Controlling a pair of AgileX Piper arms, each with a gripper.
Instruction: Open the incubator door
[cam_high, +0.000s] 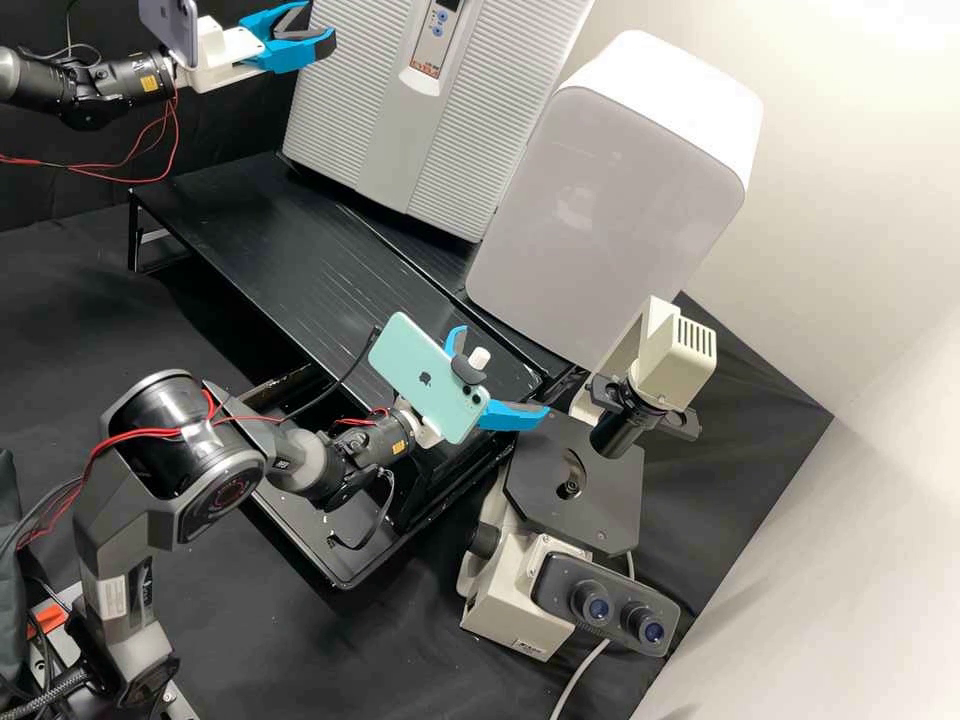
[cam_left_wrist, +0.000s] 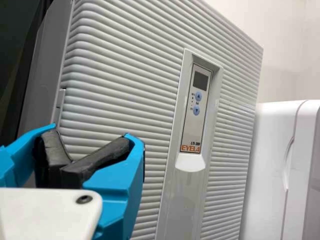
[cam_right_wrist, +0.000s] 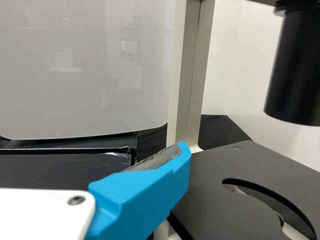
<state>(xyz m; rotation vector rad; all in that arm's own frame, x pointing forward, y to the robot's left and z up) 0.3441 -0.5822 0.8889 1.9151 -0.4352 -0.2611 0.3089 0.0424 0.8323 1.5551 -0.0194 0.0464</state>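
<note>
Black bench (cam_high: 300, 640) below; left gripper (cam_high: 316, 32), upper left, clenched; right gripper (cam_high: 502, 372), centre, spread. Likely lining up; next, unclench left at the incubator door's (cam_high: 335, 130) edge.

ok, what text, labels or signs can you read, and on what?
"EYELA": control panel of the incubator
"LTI-", digits blurred: same panel, above it
Up and down triangles: the panel's two blue buttons
Apple logo: mint-green phone
Too small to read: other panel print, microscope label, yellow sticker on each arm
</note>
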